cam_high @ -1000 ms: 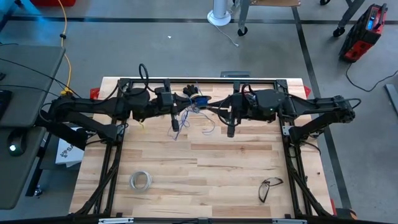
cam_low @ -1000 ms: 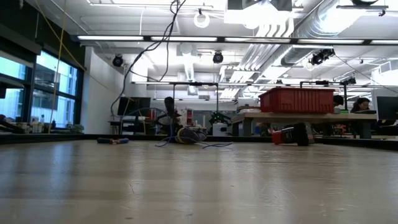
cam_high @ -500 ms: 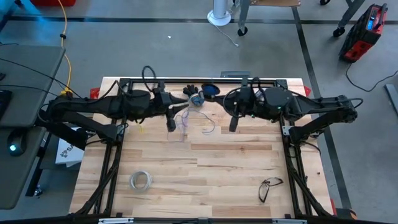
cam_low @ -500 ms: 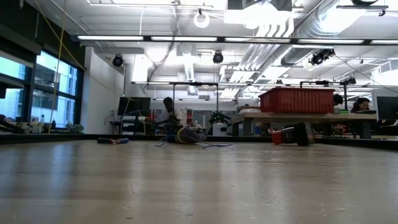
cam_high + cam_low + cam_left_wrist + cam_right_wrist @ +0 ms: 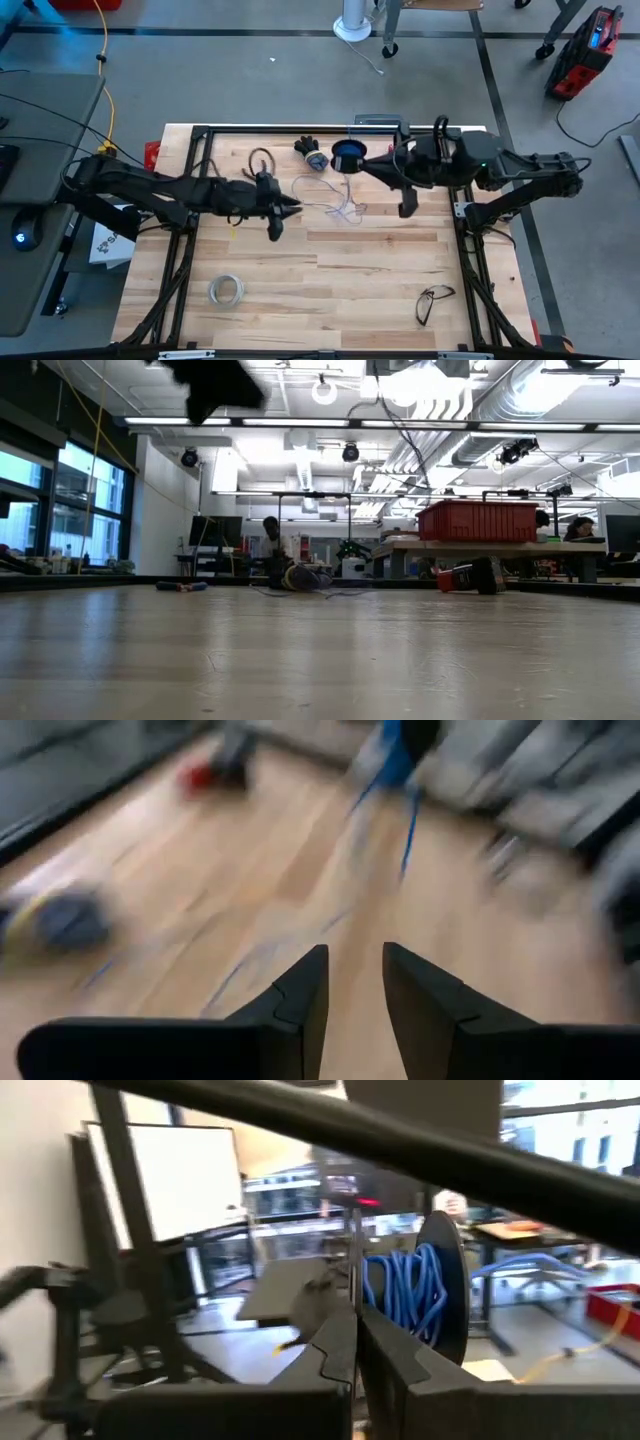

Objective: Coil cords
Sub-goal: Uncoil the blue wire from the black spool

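Task is partway: your spool is held up in the air by your right hand, with blue wire wound on it, seen up close in the right wrist view. But a loose tangle of thin wire lies in loops on the wood, between the two arms, so most of the coiling looks left to do. Your left hand is at about 9 o'clock from the tangle, fingers parted a small gap, nothing between them. Your right hand is at roughly 3 o'clock from the tangle, fingers closed on the spool. Wire is very thin, limp, bluish-grey, likely to snag. The spool is a dark, round, rigid flanged disc. The tabletop is pale, smooth wood planks. A black work glove lies on the tabletop near the far rail.
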`<state>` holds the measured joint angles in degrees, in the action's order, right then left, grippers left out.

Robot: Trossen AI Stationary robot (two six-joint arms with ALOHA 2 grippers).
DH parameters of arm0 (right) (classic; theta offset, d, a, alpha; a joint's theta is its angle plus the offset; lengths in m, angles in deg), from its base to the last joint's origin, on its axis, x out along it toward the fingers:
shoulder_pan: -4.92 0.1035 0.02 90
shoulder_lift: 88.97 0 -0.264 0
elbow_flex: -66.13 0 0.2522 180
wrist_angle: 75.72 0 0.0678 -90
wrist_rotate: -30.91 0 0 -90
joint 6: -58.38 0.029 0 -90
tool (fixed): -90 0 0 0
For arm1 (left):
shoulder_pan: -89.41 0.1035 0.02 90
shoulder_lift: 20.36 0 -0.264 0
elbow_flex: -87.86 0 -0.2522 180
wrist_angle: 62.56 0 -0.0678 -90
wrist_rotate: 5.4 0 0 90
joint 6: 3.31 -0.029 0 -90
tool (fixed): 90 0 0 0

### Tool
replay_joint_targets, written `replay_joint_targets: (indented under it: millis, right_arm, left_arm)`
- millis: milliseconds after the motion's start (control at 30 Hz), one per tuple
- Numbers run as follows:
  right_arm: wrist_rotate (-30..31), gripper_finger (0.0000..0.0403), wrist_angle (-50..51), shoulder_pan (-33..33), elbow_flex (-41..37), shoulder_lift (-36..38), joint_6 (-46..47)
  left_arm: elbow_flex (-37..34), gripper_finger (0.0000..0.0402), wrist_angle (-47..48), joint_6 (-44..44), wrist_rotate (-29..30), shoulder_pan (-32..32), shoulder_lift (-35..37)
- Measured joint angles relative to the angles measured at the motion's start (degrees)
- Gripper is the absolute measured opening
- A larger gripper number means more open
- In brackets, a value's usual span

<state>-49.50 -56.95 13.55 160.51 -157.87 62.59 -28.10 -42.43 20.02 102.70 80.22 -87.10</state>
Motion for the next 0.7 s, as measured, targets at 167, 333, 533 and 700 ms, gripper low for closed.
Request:
replay_joint_targets:
  millis: [167,333,533,700]
  right_arm:
    - [-6.44,0.0,0.0,0.15,0.0,0.01,4.16]
    - [-6.1,0.0,-2.23,0.15,0.07,-0.24,3.76]
    - [-5.97,0.0,-2.86,0.15,-0.04,-1.05,3.51]
    - [-5.95,0.0,-3.81,0.03,0.0,-2.54,3.47]
  left_arm:
    - [3.63,0.0094,-16.46,-8.52,0.16,0.85,0.16]
    - [11.05,0.0097,-17.85,-15.24,-0.57,3.0,0.2]
    - [17.14,0.0098,-13.06,-19.97,-3.11,4.82,0.01]
    - [17.99,0.0103,-14.17,-15.89,-8.52,6.48,-1.85]
